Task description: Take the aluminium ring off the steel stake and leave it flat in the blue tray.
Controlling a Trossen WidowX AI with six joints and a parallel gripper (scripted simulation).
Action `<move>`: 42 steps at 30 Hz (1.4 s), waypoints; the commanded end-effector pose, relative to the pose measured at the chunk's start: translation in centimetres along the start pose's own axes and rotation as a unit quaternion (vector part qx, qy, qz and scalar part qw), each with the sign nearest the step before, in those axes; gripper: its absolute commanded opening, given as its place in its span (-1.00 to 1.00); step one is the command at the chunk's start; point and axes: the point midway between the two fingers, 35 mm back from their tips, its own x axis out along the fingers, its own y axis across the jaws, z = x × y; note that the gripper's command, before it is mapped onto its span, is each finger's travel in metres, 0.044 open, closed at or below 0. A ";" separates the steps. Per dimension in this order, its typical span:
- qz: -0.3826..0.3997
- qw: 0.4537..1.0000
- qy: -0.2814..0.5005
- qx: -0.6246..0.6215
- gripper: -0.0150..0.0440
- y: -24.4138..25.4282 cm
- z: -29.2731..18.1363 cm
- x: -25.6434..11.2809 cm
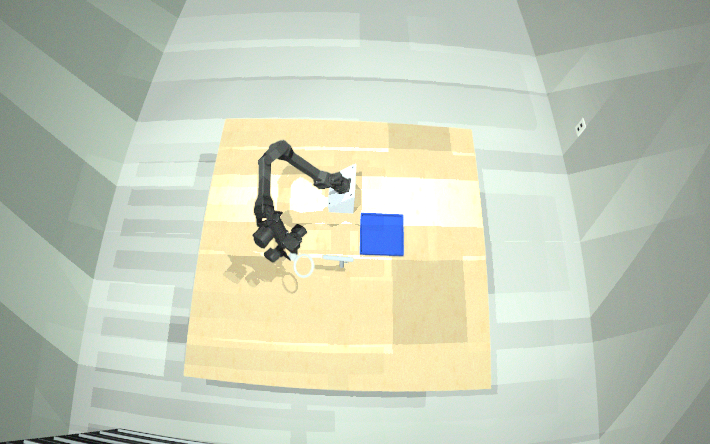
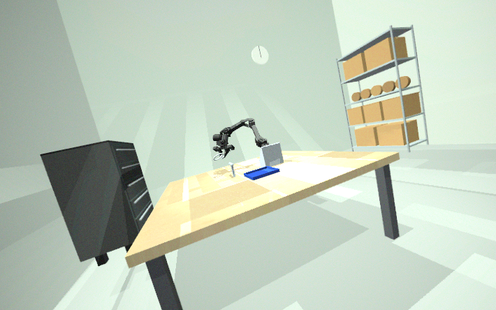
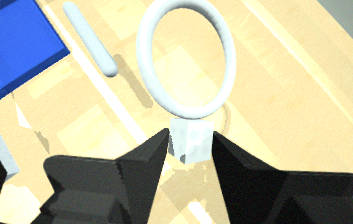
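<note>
While the fingers grasp the ring's tab, ring raised clear of the stake, blue tray empty on the worktop.

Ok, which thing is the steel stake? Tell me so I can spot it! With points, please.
On the wooden table (image 1: pixel 291 319) (image 2: pixel 211 204), find the blue tray (image 1: pixel 381 234) (image 2: pixel 261 173) (image 3: pixel 22 50). Beside it stands the stake (image 1: pixel 337 258) (image 2: pixel 232 170) (image 3: pixel 89 37). It's T-shaped; the held ring (image 1: pixel 295 266) (image 2: pixel 214 158) (image 3: pixel 144 55) is round.

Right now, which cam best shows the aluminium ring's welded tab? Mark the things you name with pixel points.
Wrist: the pale block-shaped welded tab (image 3: pixel 191 140) fills the gap between the jaws, just below the pale aluminium ring (image 3: pixel 144 55) (image 1: pixel 295 270) (image 2: pixel 214 158). Top shows only a sliver of tab beside the dark jaws. Exterior shows the ring, but the tab can't be made out.
</note>
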 end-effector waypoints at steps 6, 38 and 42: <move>-0.016 0.997 -0.015 -0.077 -0.49 -0.8 -1.1 -1.2; -0.062 0.942 -0.018 -0.330 -0.49 -2.5 -5.2 -4.0; -0.069 0.930 -0.016 -0.361 -0.49 -2.6 -5.8 -4.4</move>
